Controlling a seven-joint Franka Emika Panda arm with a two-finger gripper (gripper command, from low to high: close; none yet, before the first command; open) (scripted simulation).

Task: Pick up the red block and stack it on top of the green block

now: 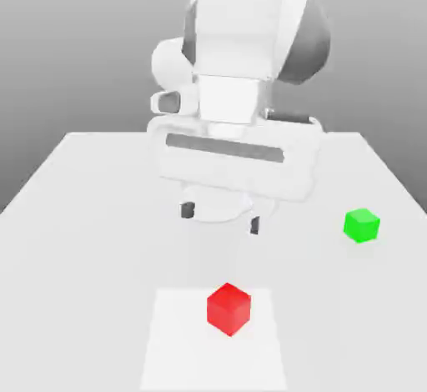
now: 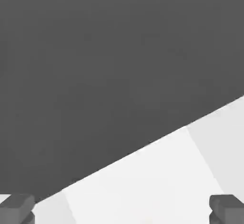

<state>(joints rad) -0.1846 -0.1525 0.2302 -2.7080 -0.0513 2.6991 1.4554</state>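
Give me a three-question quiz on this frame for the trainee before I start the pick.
1. True or false: the small glossy red cube already sits on top of the small bright-green cube.
2. Which cube lies nearer the exterior view's right edge? A) red B) green
3. Fill in: the gripper hangs above the white table with its fingers ____ and nothing between them.

Key: 1. False; the two cubes rest apart on the table. 2. B. 3. Open; the dark fingertips stand wide apart in the hand view.
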